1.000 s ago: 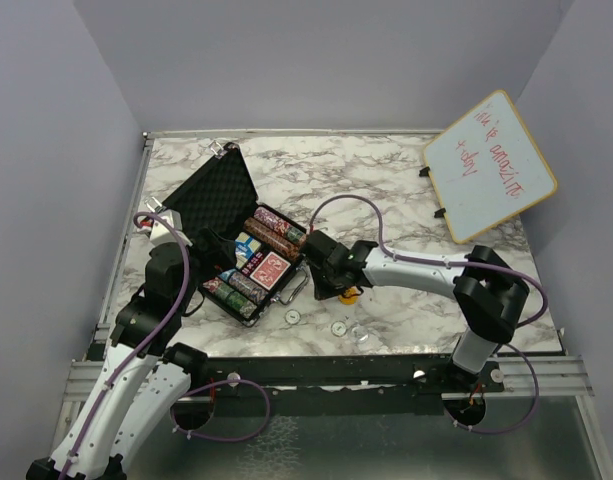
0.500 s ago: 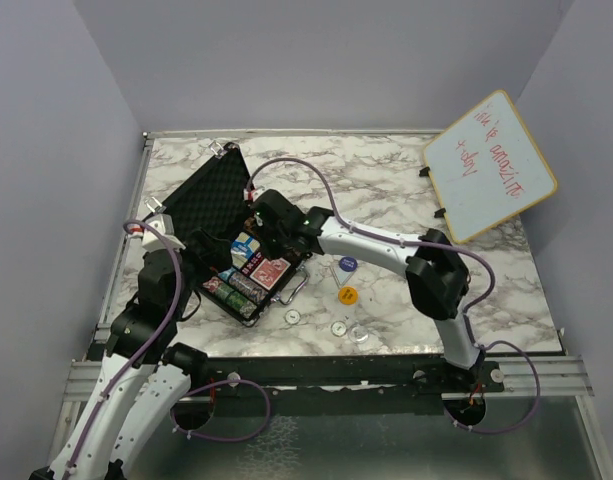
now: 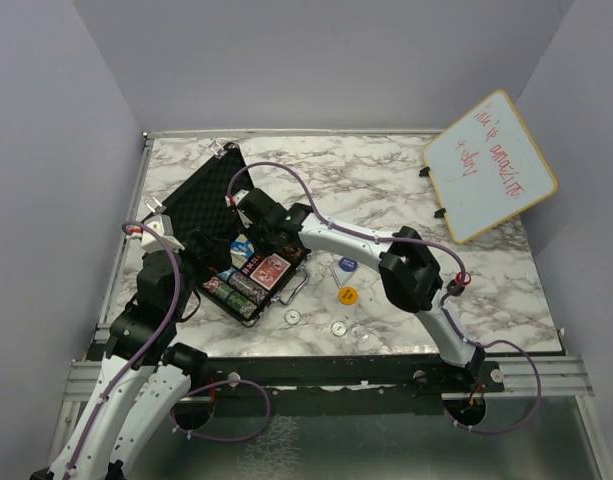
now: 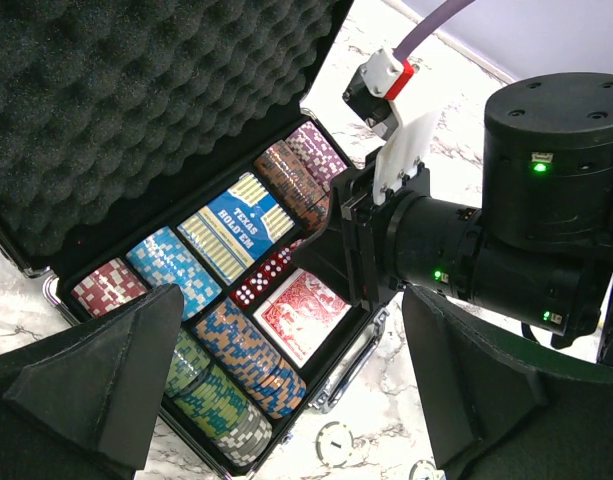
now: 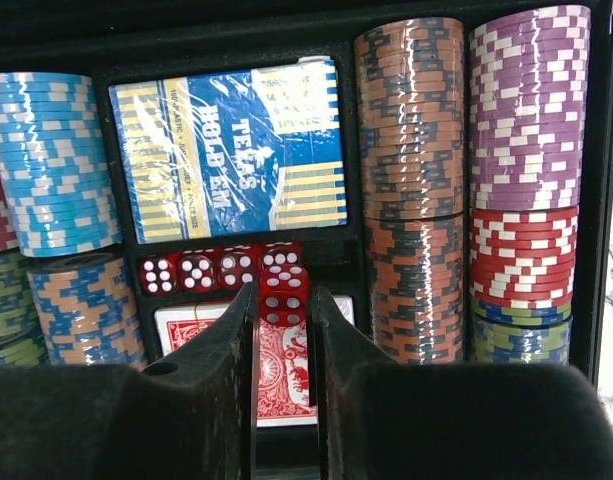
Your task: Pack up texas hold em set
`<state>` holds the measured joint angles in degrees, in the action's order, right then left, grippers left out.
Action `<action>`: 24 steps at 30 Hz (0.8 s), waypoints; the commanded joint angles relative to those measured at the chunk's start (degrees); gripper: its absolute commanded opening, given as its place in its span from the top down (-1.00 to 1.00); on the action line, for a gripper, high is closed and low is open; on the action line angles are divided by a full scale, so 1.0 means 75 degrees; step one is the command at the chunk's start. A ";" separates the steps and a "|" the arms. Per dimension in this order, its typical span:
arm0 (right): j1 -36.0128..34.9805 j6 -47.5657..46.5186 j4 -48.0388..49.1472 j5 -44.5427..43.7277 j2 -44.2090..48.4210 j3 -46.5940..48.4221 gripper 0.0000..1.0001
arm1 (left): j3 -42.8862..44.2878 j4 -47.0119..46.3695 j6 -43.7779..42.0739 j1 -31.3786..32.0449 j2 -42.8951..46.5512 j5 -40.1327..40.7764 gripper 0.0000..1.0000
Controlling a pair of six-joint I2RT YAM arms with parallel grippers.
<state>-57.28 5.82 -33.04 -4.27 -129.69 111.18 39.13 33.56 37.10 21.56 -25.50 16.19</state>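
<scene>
Red die (image 5: 283, 308) is pinched in the right gripper (image 5: 282, 298) above the case (image 3: 208, 195). Lower it straight beside the dice row (image 5: 218, 272) before releasing; left gripper (image 4: 291, 295) gapes open.

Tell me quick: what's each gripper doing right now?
Left gripper: open wide, holding nothing.
Right gripper: closed on a red die.
</scene>
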 commanded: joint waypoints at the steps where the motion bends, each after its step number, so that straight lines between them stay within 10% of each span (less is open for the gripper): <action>1: 0.0032 -0.0202 -0.0259 -0.0226 -0.0315 0.0258 0.60 | -0.0012 0.0084 -0.0002 0.0004 0.0019 0.0197 -0.98; 24: 0.0155 -0.0109 -0.0235 -0.0455 -0.0489 0.0372 0.53 | -0.0027 0.0085 -0.0005 -0.0005 0.0017 0.0197 -0.98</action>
<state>-56.53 5.04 -33.78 -6.61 -131.61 112.36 39.13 33.56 37.10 21.56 -25.56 16.19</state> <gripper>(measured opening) 0.228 0.987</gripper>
